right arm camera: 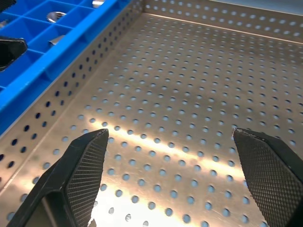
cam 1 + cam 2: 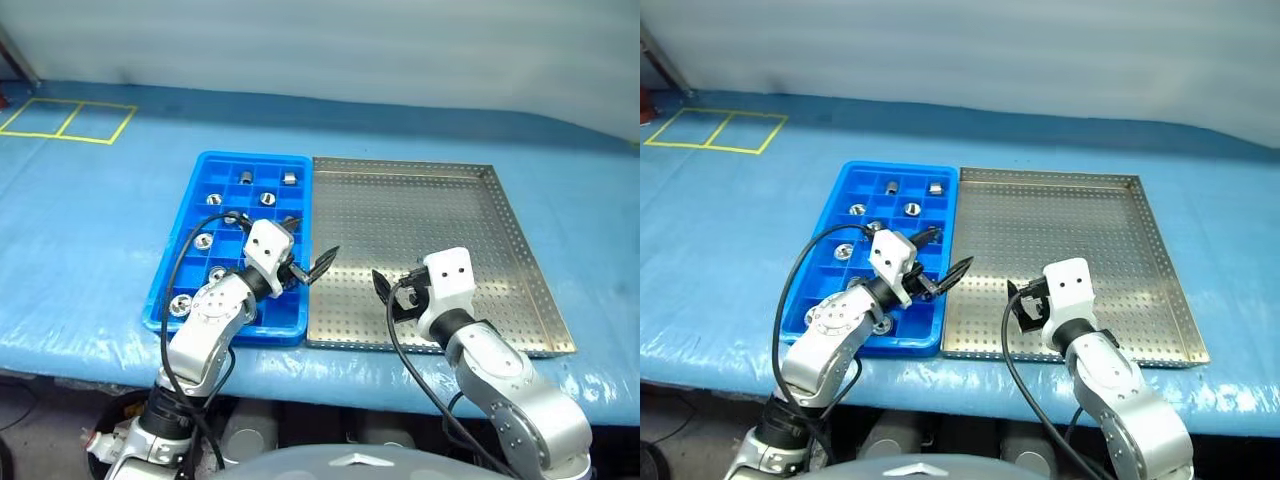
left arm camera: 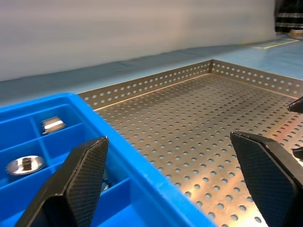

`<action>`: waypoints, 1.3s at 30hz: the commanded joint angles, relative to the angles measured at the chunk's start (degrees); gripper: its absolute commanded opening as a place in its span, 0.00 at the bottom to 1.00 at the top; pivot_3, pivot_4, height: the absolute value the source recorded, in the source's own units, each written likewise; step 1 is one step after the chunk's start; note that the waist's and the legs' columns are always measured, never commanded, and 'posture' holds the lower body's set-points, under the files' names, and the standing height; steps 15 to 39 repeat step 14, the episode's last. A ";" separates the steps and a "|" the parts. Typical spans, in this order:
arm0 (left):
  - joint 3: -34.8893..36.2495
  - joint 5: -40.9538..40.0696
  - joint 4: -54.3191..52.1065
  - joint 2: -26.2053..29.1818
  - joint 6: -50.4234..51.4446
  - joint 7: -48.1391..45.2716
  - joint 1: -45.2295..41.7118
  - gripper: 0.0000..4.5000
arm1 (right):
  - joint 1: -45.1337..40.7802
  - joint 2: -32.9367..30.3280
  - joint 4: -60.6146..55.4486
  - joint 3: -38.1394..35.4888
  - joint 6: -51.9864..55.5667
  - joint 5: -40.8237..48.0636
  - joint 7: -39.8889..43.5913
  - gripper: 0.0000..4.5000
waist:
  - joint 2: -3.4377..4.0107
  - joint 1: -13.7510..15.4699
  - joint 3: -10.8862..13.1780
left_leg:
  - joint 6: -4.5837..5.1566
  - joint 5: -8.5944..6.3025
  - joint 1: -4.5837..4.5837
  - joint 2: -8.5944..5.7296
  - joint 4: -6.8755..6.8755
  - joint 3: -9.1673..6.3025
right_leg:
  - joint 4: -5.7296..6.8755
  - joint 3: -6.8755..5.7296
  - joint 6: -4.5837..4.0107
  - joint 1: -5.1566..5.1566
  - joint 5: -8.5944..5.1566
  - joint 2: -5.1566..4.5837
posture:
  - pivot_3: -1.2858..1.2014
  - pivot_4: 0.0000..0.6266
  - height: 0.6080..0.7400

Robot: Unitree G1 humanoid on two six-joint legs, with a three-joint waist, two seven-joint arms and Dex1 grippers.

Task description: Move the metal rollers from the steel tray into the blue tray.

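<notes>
Spread wide and holding nothing, the black cross-hatched fingers [image 3: 87,177] of the left gripper [image 2: 312,268] are seen over the seam where the blue tray [image 2: 172,265] meets the steel tray [image 2: 520,240]. Equally wide apart and empty are the right gripper's [image 2: 392,292] fingers [image 1: 87,163], wedge-shaped and knurled, hung above the near left part of the steel tray.

That steel tray is shown as a large square of shiny sheet metal, punched all over with rows of small round holes, its low rims perforated too; its floor lies bare wherever it can be seen. Right beside it, rim against rim, the blue tray is set: glossy bright plastic, rectangular, divided into small square compartments.

The metal rollers [image 2: 245,178] are found in those compartments, one to a cell: short shiny silver cylinders, some lying on their sides in the far row, others resting flat with a dark hollow centre turned upward. Part of the near compartments is hidden by the left arm.

Both trays are carried on a desk [image 2: 80,230] covered in a slightly wrinkled blue sheet, with yellow tape squares [image 2: 68,120] marked at its far left.
</notes>
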 commanded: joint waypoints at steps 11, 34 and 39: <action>-0.46 -0.03 0.66 -0.28 -0.87 -2.56 -2.05 1.00 | 3.10 2.82 -2.80 0.57 -4.09 -5.82 -0.53 0.99 | 0.03 -1.85 -0.02 | 0.02 0.04 0.06 0.19 0.03 0.06 | 0.06 0.14 0.07 0.00 0.00 0.00 | 0.53 0.24 1.00; -0.39 -0.03 0.65 -0.27 -0.93 -2.58 -1.98 1.00 | 2.84 3.24 -2.56 0.73 -4.06 -6.29 -0.29 0.99 | 0.03 -1.85 -0.02 | 0.03 0.04 0.06 0.19 0.04 0.08 | 0.06 0.18 0.08 -0.01 0.02 0.00 | 0.53 0.24 1.00; -0.39 -0.03 0.65 -0.27 -0.93 -2.58 -1.98 1.00 | 2.84 3.24 -2.56 0.73 -4.06 -6.29 -0.29 0.99 | 0.03 -1.85 -0.02 | 0.03 0.04 0.06 0.19 0.04 0.08 | 0.06 0.18 0.08 -0.01 0.02 0.00 | 0.53 0.24 1.00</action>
